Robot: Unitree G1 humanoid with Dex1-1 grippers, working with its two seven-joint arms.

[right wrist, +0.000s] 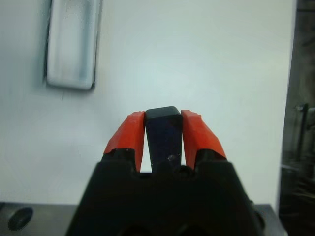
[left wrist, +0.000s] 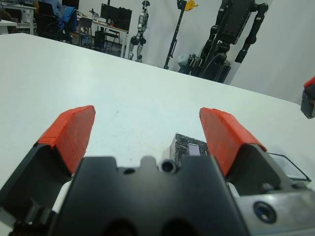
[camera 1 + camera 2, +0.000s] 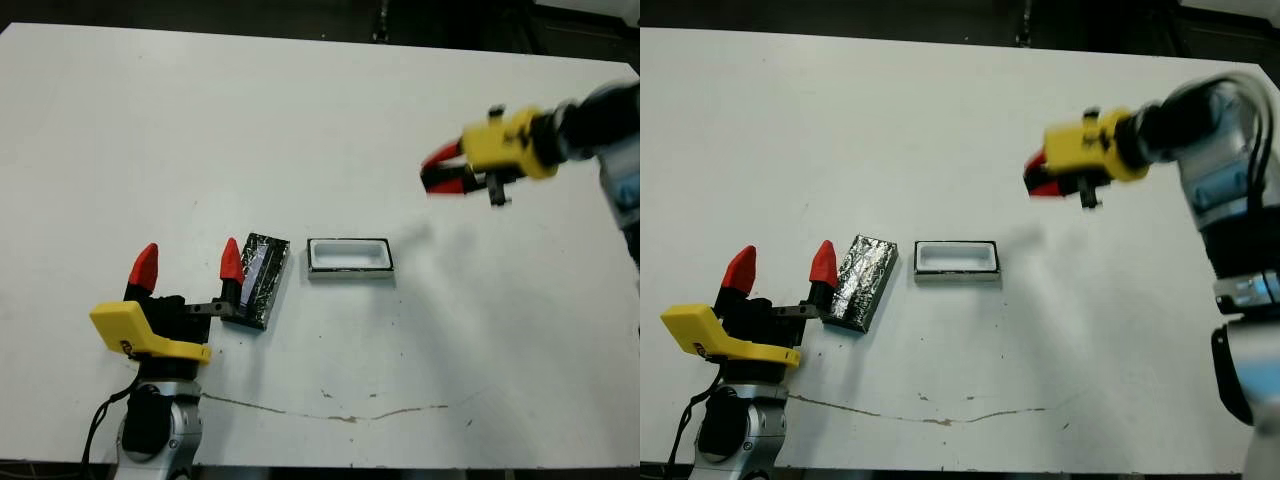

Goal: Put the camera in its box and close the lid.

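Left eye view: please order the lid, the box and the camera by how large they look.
1. Lid and box: alike, no ranking.
2. Camera: smallest; only a tip shows, clamped in the raised right gripper.

A white counter (image 3: pixel 300 120) with a thin dark crack (image 3: pixel 330 412) near its front edge. Beyond it, a pale wall (image 2: pixel 162 24), desks with monitors (image 2: pixel 115 14), a chair (image 2: pixel 47 22), and dark robot figures on stands (image 2: pixel 231 34).
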